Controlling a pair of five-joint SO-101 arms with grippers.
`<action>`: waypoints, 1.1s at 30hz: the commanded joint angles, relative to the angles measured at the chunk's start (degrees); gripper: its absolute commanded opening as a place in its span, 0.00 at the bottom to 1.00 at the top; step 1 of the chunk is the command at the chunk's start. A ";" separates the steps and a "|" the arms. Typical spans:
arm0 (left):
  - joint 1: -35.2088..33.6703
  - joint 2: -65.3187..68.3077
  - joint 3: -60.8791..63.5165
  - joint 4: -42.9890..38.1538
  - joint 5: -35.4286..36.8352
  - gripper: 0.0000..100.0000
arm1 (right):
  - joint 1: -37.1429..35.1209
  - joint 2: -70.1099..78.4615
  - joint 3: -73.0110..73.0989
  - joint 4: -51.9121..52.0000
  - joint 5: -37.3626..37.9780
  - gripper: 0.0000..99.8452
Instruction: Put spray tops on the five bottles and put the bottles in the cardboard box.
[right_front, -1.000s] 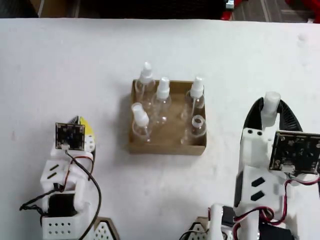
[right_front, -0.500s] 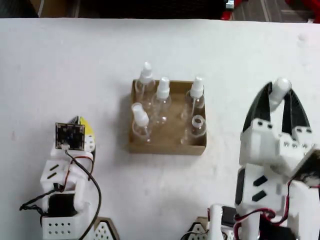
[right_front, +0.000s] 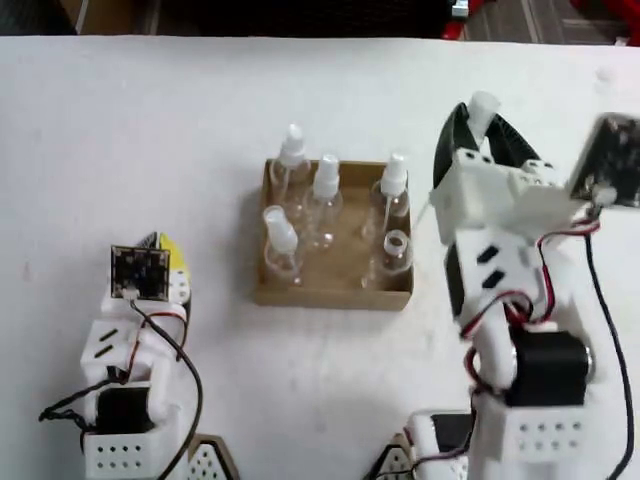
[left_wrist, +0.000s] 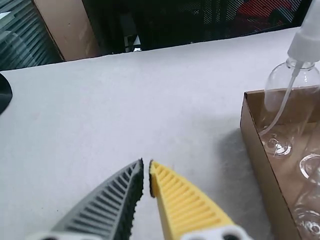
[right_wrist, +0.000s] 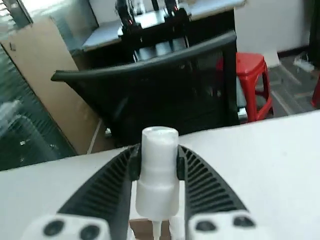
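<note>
one white table (right_front: 150, 120); right gripper (right_wrist: 157, 152) pinches a spray top (right_wrist: 159, 192), left gripper (left_wrist: 146, 165) closed empty; black chair (right_wrist: 150, 95) behind.

R gripper (right_front: 482, 115) aloft w/ spray top (right_wrist: 159, 175); L gripper (left_wrist: 146, 166) low, closed.

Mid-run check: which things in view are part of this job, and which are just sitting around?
Job:
cardboard box
four capped bottles in it
open bottle in it
spray top, held in the right tool
left tool, shut, off to the box's side

Lying about:
black chair and red stool beyond the table
</note>
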 joint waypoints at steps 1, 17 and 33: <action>0.66 -0.57 -0.88 -1.49 -0.44 0.02 | -1.45 -1.54 -0.35 -1.63 -0.35 0.01; 0.57 -0.57 -1.58 -1.23 -0.44 0.02 | -1.71 -15.43 27.43 -22.90 -0.44 0.01; 0.66 -0.57 -1.58 -1.05 -0.44 0.02 | -4.09 -15.43 34.46 -32.04 -0.44 0.01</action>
